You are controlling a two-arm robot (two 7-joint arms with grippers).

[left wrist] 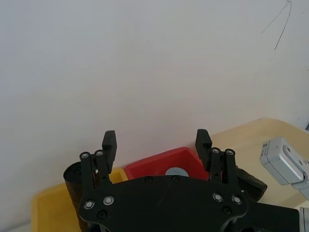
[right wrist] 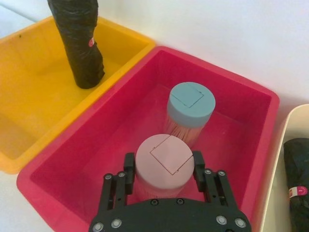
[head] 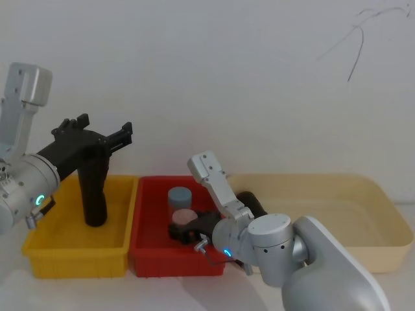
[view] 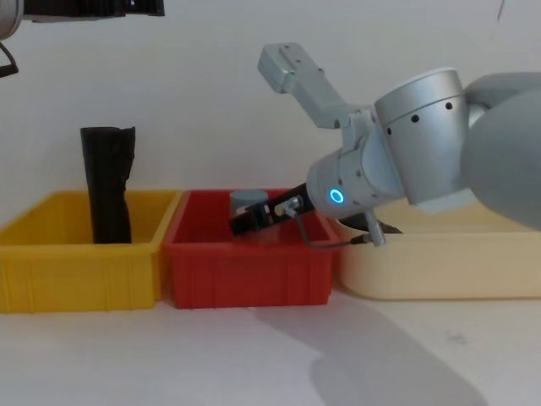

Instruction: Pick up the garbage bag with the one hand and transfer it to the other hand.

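My right end effector (right wrist: 161,166) is reaching into the red bin (right wrist: 241,96), fingers straddling the pink-capped cylinder (right wrist: 164,162); my left end effector (left wrist: 157,140) is hanging wide open.

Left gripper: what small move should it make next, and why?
Probably lower the left gripper toward the top of the garbage bag. Its jaws stand open, high above the bag, which stands upright in the yellow bin, not yet gripped.

Three bins (head: 133,262) abreast: roll (head: 94,188) upright in left, two canisters (right wrist: 190,104) in middle, garbage bag (right wrist: 298,193) in right.
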